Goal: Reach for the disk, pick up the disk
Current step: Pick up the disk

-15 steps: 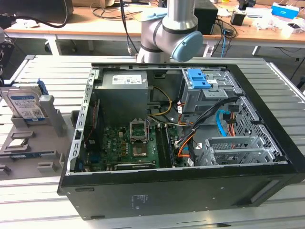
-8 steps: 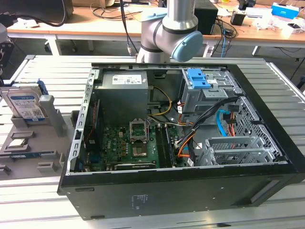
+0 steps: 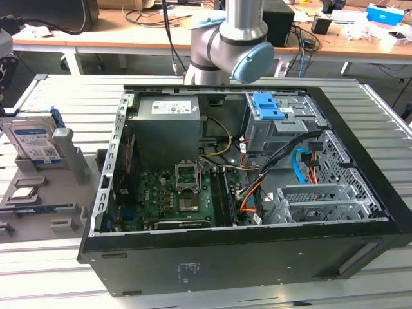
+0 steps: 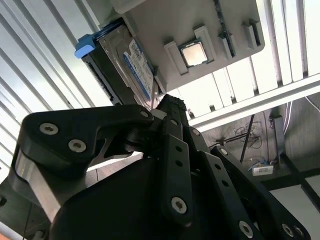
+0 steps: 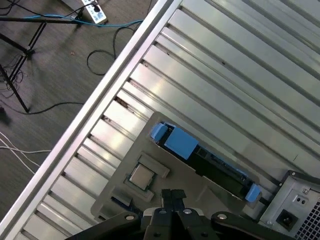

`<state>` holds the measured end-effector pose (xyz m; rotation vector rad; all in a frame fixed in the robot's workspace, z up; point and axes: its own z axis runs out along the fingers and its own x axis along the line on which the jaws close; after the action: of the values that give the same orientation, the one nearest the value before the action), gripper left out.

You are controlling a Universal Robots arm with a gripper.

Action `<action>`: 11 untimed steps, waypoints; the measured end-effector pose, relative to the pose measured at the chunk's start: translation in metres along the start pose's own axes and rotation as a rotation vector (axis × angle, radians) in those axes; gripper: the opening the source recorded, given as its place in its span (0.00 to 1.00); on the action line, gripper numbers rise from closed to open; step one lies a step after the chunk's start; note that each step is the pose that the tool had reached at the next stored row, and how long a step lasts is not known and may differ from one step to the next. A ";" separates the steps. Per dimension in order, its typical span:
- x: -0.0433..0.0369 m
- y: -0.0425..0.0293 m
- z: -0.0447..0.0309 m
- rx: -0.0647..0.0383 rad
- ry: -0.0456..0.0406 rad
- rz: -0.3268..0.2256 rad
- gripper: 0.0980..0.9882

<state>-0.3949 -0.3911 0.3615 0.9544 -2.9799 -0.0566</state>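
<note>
1. Progress is sitting early in the reach: my gripper is hovering above the grey fixture tray, apart from the disk, and I am touching nothing.
2. My fingers are looking pressed together at the tips in both wrist views, and they are holding nothing. Judging by that, the closing-in on the disk and the whole pick-up are left to do.
3. The disk is standing on its long edge in a slot of the tray. The tray is lying on the slatted table, to the exterior view's left of the open computer case. A small processor chip is resting in a pocket of the tray near the disk.
4. The disk's long axis is running level, along the table's slats, with the blue rail capping its ends in the first wrist view.
5. Its thin upper edge is facing up towards me, while the labelled broad face is standing upright and looking sideways.
</note>
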 end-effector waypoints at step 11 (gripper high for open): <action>0.0000 0.0000 0.0000 0.000 0.0036 -0.093 0.01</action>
<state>-0.3948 -0.3911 0.3615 1.0908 -2.9309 -0.0558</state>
